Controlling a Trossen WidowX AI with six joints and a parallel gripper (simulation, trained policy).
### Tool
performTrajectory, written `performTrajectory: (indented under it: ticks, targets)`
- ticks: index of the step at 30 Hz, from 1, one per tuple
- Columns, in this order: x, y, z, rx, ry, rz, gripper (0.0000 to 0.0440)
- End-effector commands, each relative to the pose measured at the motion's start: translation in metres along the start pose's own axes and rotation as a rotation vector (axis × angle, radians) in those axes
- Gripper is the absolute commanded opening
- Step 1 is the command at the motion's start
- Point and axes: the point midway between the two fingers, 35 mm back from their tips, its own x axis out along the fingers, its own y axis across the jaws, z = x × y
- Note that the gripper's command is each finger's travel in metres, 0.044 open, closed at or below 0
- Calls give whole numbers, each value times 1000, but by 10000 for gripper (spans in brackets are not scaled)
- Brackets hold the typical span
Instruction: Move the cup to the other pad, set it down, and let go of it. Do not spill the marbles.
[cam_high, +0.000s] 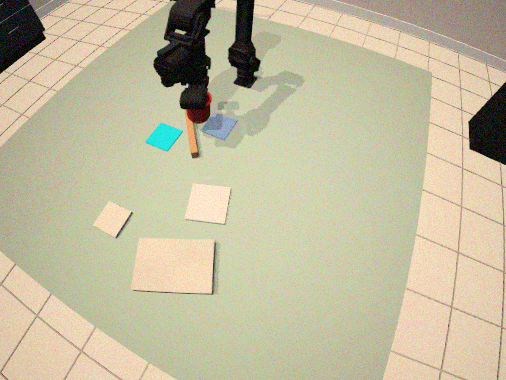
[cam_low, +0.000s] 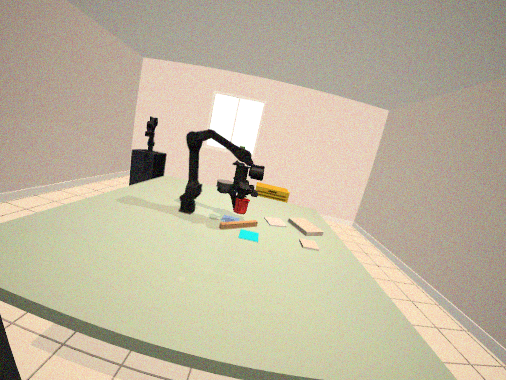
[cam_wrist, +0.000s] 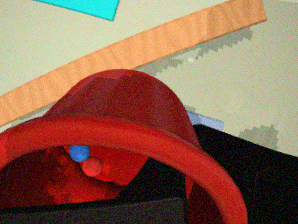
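The cyan pad (cam_high: 164, 137) (cam_low: 248, 235) (cam_wrist: 82, 4) lies left of the bar (cam_high: 192, 137) (cam_low: 238, 225) (cam_wrist: 150, 42) in the top view. The cup (cam_high: 199, 115) (cam_low: 241, 206) (cam_wrist: 120, 102) hangs above the desk (cam_high: 300, 225) (cam_low: 200, 280) (cam_wrist: 250, 95), over the bar's far end, with the jaws clamped on its wall. Blue (cam_wrist: 79, 153) and red (cam_wrist: 92, 166) marbles sit inside. Right of the bar is the blue pad (cam_high: 220, 126) (cam_low: 231, 218) (cam_wrist: 207, 121). The coming move probably turns on the cyan pad lying across the bar from the blue one: carry the cup level, clear the bar, then lower.

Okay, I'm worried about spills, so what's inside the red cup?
Inside the red cup, a blue marble and a red one show. The gripper covers part of the interior; anything there can't be seen.
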Motion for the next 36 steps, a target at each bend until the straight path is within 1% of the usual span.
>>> performTrajectory:
  ticks: [1, 9, 17, 26, 32, 36]
  targets:
    - [-7, 2, 10, 30, -14, 23, 0]
    - [-12, 6, 41, 98, -68, 73, 0]
    - [-6, 11, 71, 155, -115, 107, 0]
    - [14, 15, 93, 196, -144, 124, 0]
    - [34, 17, 98, 214, -155, 128, 12]
    - [46, 16, 99, 224, -158, 128, 29]
